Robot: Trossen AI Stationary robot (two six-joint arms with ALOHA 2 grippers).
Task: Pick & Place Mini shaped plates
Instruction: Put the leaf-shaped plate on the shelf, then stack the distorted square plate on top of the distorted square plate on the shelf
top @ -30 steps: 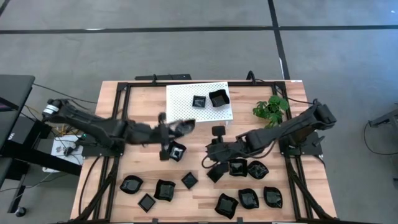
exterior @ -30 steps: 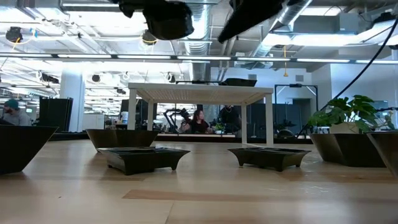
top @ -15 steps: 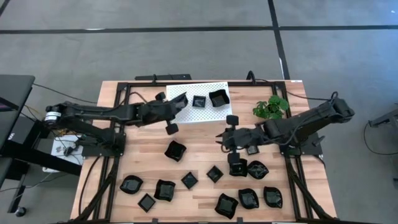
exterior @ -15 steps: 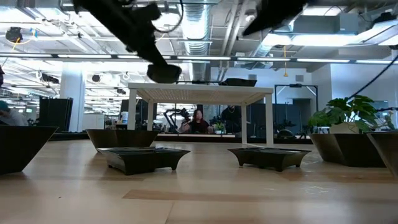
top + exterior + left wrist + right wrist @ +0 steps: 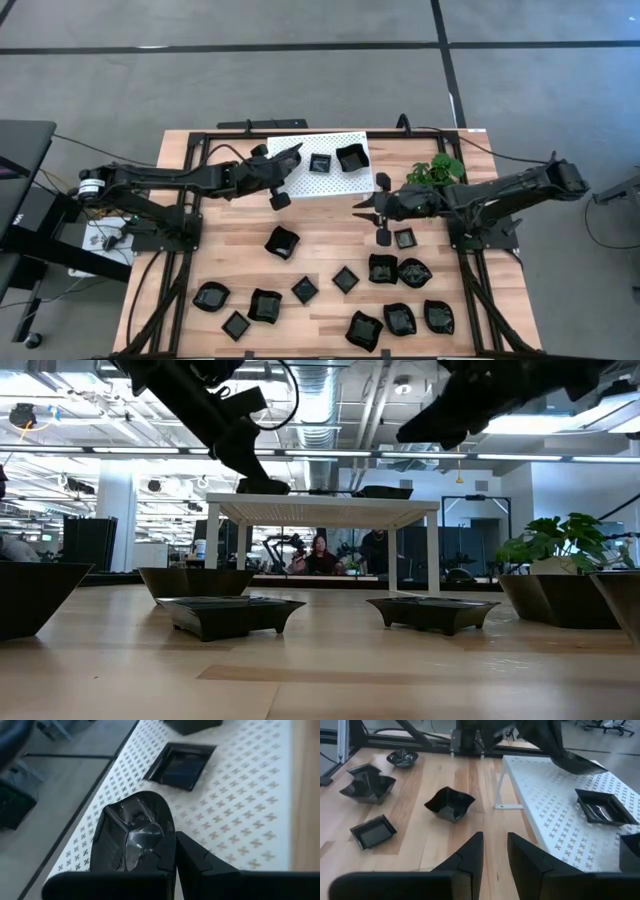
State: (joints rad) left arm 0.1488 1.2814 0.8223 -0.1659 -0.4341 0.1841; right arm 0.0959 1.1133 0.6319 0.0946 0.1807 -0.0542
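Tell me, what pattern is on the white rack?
The white rack is covered in rows of tiny cross-shaped holes. The left wrist view shows it best.

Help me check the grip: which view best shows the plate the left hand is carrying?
The left wrist view: the plate is seen up close, pinched at the rim. High view shows it small over the rack; right wrist sees its underside.
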